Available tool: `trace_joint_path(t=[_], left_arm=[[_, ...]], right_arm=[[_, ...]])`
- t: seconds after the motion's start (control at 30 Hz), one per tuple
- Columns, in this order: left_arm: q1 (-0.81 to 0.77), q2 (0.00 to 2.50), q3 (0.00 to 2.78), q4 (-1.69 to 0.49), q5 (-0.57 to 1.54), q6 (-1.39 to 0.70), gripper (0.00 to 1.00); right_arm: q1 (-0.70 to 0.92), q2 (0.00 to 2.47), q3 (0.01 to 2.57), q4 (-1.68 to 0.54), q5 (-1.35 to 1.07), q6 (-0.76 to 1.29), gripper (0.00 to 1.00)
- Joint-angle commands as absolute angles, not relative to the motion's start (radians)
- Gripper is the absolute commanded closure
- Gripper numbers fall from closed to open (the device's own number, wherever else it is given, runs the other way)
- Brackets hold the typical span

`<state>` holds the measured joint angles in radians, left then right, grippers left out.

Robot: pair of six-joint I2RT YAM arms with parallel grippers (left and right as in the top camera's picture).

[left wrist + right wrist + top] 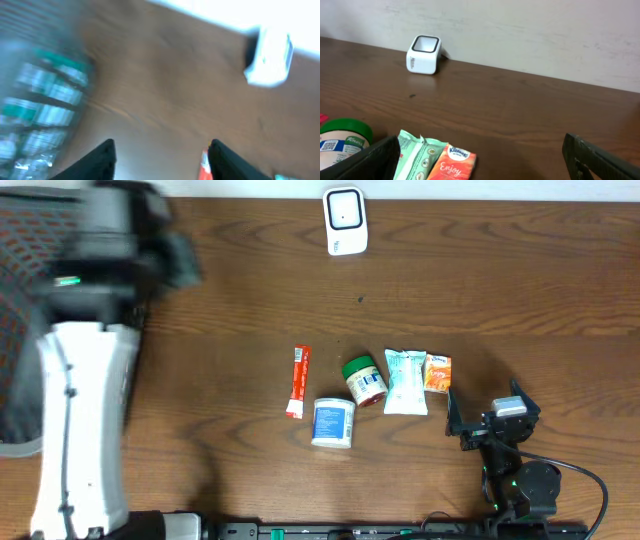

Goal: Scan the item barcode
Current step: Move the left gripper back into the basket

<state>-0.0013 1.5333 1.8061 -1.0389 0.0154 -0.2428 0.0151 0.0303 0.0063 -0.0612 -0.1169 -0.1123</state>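
Reading labels | orange pack (452, 165): Kleenex, Enjoy | green-lidded jar (341, 141): Knorr

Wood and plastic
The surface (500, 290) shows smooth, faintly shiny wood grain; the scanner (345, 221) is glossy white plastic; the tissue pack (406, 380) wears crinkly film.

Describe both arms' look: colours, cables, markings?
Left arm: white housing on a dark, blurred joint block, small green light. Right arm: black, grey wrist block, green light, black cable looping out. Both pairs of fingers are black: left fingers, right fingers. No markings readable.
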Motion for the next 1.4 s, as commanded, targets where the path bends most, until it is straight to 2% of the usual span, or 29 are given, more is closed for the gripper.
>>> trace_joint_path(t=[0.0, 0.2, 0.47, 0.6, 0.73, 0.93, 1.37], left_arm=[[0.182, 1.533, 1.869, -1.038, -0.019, -0.219, 0.34], [0.445, 1.562, 1.869, -1.008, -0.019, -0.216, 0.21], [0.636, 1.720, 1.868, -1.000, -0.010, -0.142, 0.19], [0.669, 1.840, 1.868, -1.001, -0.009, -0.069, 0.19], [0.680, 1.964, 1.868, -1.015, -0.004, -0.001, 0.11], [0.680, 2.121, 1.868, -1.044, 0.169, 0.145, 0.10], [0.680, 2.285, 1.866, -1.095, 0.231, 0.168, 0.04]], right_arm=[[0.020, 0.028, 0.006, -0.064, -0.121, -0.098, 0.01], [0.020, 0.028, 0.006, -0.064, -0.121, -0.098, 0.01], [0.020, 0.028, 0.006, -0.064, -0.121, -0.098, 0.01], [0.020, 0.028, 0.006, -0.064, -0.121, -0.098, 0.01], [0.020, 0.028, 0.006, -0.064, -0.121, -0.098, 0.01], [0.020, 0.028, 0.006, -0.064, -0.121, -0.098, 0.01], [0.020, 0.028, 0.006, -0.064, -0.121, -0.098, 0.01]])
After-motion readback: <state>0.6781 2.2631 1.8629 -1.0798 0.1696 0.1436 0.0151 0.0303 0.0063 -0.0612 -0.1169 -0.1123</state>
